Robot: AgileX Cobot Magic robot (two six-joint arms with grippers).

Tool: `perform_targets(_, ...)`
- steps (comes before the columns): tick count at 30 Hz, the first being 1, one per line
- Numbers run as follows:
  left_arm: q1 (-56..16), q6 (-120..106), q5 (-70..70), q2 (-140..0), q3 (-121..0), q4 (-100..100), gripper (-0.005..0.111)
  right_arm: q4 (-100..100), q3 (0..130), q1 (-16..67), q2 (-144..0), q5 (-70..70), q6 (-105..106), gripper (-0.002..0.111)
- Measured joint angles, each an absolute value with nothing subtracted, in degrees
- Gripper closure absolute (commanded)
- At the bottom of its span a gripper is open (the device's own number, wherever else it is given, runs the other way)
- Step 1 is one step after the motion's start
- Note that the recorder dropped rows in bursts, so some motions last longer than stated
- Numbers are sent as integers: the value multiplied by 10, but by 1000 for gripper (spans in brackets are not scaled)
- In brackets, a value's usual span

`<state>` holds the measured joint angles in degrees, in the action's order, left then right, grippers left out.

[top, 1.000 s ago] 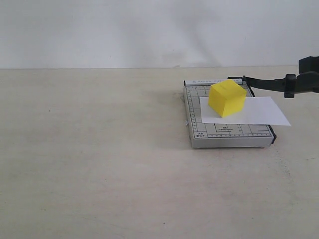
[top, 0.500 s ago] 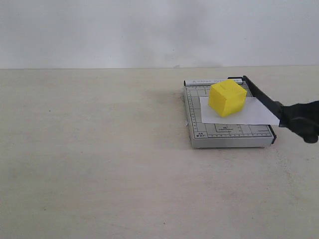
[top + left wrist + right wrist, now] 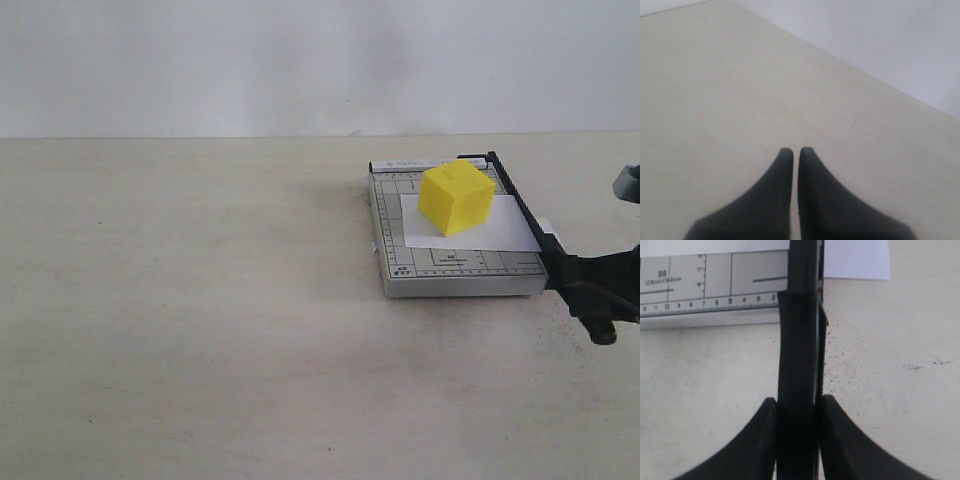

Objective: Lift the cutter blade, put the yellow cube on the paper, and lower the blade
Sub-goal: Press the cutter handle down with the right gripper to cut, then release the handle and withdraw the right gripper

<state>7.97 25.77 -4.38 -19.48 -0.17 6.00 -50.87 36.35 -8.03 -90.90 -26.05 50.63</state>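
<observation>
The yellow cube [image 3: 456,199] rests on the white paper [image 3: 505,228], which lies on the grey gridded cutter base [image 3: 455,270]. The cutter blade [image 3: 518,203] lies flat along the base's right edge. Its thick black handle [image 3: 799,370] sticks out past the base's front corner, and my right gripper [image 3: 590,290] [image 3: 798,402] is shut on it, one finger on each side. A strip of paper [image 3: 856,259] shows beyond the blade. My left gripper [image 3: 796,150] is shut on nothing, hovering over bare table; it does not appear in the exterior view.
The cutter base stands on a pale beige table [image 3: 200,300] with a white wall [image 3: 300,60] behind it. Bare table surface [image 3: 740,90] stretches out in front of the left gripper.
My right gripper has swung the cutter blade down from raised above the base to flat along its right edge. The cube and paper have stayed put.
</observation>
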Motion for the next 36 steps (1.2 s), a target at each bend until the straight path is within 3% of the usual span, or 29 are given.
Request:
perform_targets(9, 80, 258, -44, -195, -2, 60, 102, -511, 363, -80, -910, -261, 509, 105)
perform_targets(11, 80, 258, -44, -195, -2, 60, 102, -513, 363, -80, -908, -262, 512, 89)
perform_targets(12, 80, 258, -44, -195, -2, 60, 102, -513, 363, -80, -905, -262, 515, 74)
perform_targets(14, 80, 258, -44, -195, -2, 60, 102, -502, 364, -80, -890, -277, 514, 59)
perform_targets(18, 80, 258, -43, -195, -2, 60, 102, -481, 390, -80, -797, -322, 487, 58)
perform_targets(20, 80, 258, -43, -195, -2, 60, 102, -474, 414, -80, -734, -336, 444, 65)
perform_targets(23, 80, 258, -43, -195, -2, 60, 102, -461, 432, -80, -627, -346, 400, 108)
perform_targets(32, 80, 258, -43, -195, -2, 60, 102, -439, 325, -80, -293, -166, 394, 109)
perform_targets(36, 80, 258, -43, -195, -2, 60, 102, -439, 259, -80, -154, -159, 392, 109)
